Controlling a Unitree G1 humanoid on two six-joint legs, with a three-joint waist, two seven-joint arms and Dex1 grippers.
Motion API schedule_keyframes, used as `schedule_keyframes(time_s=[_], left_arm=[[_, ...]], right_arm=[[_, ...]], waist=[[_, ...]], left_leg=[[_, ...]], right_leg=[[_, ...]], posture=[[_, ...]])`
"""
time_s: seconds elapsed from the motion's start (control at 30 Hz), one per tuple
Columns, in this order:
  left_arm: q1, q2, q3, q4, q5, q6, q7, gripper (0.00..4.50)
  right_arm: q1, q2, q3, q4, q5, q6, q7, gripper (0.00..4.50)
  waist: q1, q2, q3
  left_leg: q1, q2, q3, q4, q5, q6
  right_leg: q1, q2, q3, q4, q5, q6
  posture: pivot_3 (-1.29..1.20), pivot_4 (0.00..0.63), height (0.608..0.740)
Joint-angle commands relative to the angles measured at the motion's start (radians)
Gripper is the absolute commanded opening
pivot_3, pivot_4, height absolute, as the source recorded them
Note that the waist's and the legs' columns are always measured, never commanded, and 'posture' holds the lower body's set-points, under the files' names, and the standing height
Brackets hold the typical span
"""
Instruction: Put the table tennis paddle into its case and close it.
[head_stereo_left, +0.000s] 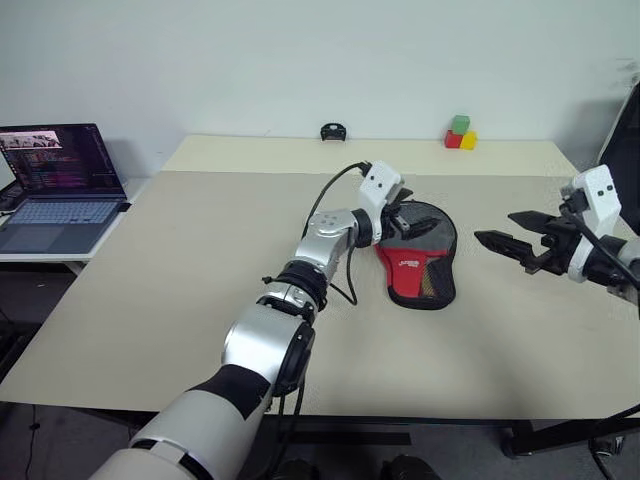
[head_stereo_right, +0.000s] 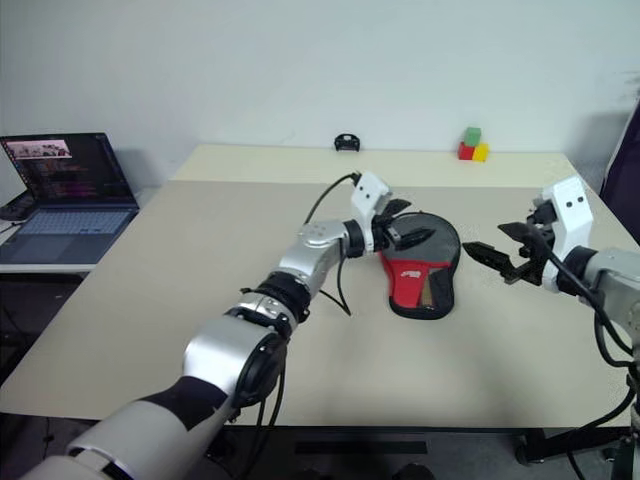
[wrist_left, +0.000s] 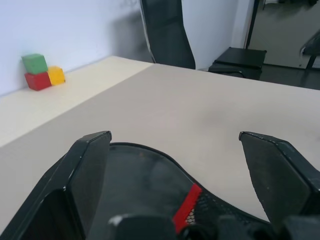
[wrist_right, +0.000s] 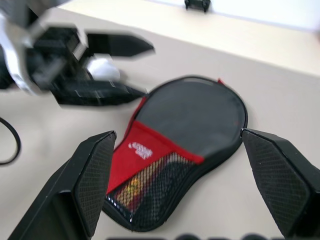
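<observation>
The case (head_stereo_left: 418, 258) lies flat on the table (head_stereo_left: 200, 260), right of centre: black fabric with a red panel and a mesh pocket. Through the mesh (wrist_right: 150, 195) a light, red-marked shape shows, the table tennis paddle's handle; the rest of the paddle is hidden inside. My left gripper (head_stereo_left: 415, 220) hovers open over the case's round end, pointing right. A white pom-pom (wrist_right: 102, 68) lies beyond the gripper, not between its fingers; contact is unclear. My right gripper (head_stereo_left: 495, 227) hangs open to the right of the case, apart from it and pointing at it.
An open laptop (head_stereo_left: 60, 185) stands on a side table at the left. At the table's far edge are red, green and yellow blocks (head_stereo_left: 460, 133) and a small black object (head_stereo_left: 333, 131). A black chair (wrist_left: 167, 30) stands beyond the table's right side.
</observation>
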Motion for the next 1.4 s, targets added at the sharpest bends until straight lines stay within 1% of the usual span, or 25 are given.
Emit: schedule_keyframes(time_s=[0.03,0.2,0.33,0.4,0.47,0.53,0.67,0.9,1.17,1.4], left_arm=[[0.029,0.044,0.027,-0.092,-0.039,-0.014,-0.072,4.5],[0.19,0.152,0.011,-0.345,-0.085,0.083,-0.231,4.5],[0.388,0.292,0.014,-0.679,-0.172,0.289,-0.336,4.5],[0.461,0.345,0.01,-0.802,-0.199,0.365,-0.351,4.5],[0.504,0.375,0.011,-0.873,-0.202,0.406,-0.32,4.5],[0.532,0.395,0.021,-0.916,-0.206,0.436,-0.285,4.5],[0.586,0.427,0.05,-0.998,-0.225,0.487,-0.222,4.5],[0.678,0.492,0.065,-1.134,-0.281,0.56,-0.209,4.5],[0.704,0.528,0.072,-1.176,-0.322,0.596,-0.191,4.5],[0.703,0.533,0.065,-1.186,-0.331,0.598,-0.168,4.5]], right_arm=[[0.008,0.012,-0.003,0.008,-0.006,-0.013,-0.02,4.34],[-0.025,0.057,0.047,0.111,-0.045,-0.04,-0.049,4.43],[-0.083,0.077,0.138,0.25,-0.122,-0.102,-0.047,4.43],[-0.11,0.089,0.173,0.319,-0.157,-0.121,-0.048,4.43],[-0.137,0.108,0.189,0.373,-0.171,-0.137,-0.041,4.43],[-0.167,0.128,0.203,0.434,-0.187,-0.14,-0.037,4.43],[-0.225,0.18,0.255,0.581,-0.251,-0.221,-0.023,4.43],[-0.296,0.223,0.33,0.788,-0.358,-0.349,0.028,4.43],[-0.372,0.288,0.352,0.948,-0.411,-0.419,0.072,4.43],[-0.402,0.33,0.372,1.014,-0.44,-0.415,0.122,4.43]], waist=[[0.001,0.0,0.0],[-0.002,0.0,0.0],[-0.016,0.001,0.0],[-0.022,0.001,0.0],[-0.018,0.001,0.0],[-0.015,0.001,0.0],[-0.017,0.001,0.0],[-0.019,0.001,0.0],[-0.022,0.001,-0.001],[-0.023,0.001,-0.001]], left_leg=[[0.0,0.0,0.0,0.0,0.0,0.0],[0.0,0.0,0.0,0.0,0.0,0.0],[0.0,0.001,0.0,0.0,0.0,-0.001],[0.0,0.001,-0.001,0.0,0.0,-0.001],[0.0,0.001,-0.002,0.0,0.0,-0.001],[0.0,0.001,-0.002,0.001,0.0,-0.001],[0.0,0.0,-0.002,0.002,0.0,-0.001],[0.0,0.001,-0.001,0.001,0.0,-0.001],[0.0,0.001,-0.001,0.001,0.0,-0.001],[0.0,0.001,-0.001,0.001,0.0,-0.001]], right_leg=[[0.0,0.0,0.0,0.0,0.0,0.0],[0.0,0.0,0.001,0.0,0.0,0.0],[0.0,0.0,0.002,-0.001,0.0,0.0],[0.0,0.0,0.003,-0.001,0.0,0.0],[0.0,0.0,0.003,0.0,0.0,0.0],[0.001,-0.001,0.002,0.0,0.0,0.0],[0.001,-0.001,0.002,0.0,0.0,0.0],[0.001,-0.001,0.002,0.0,0.0,0.0],[0.001,-0.001,0.002,0.0,0.0,0.0],[0.001,-0.001,0.002,0.0,0.0,0.0]], posture=[[0.0,0.15,0.74],[0.0,0.15,0.74],[0.0,0.15,0.74],[0.0,0.15,0.74],[0.0,0.15,0.74],[0.0,0.15,0.74],[0.0,0.15,0.74],[0.0,0.15,0.74],[0.0,0.15,0.74],[0.0,0.15,0.74]])
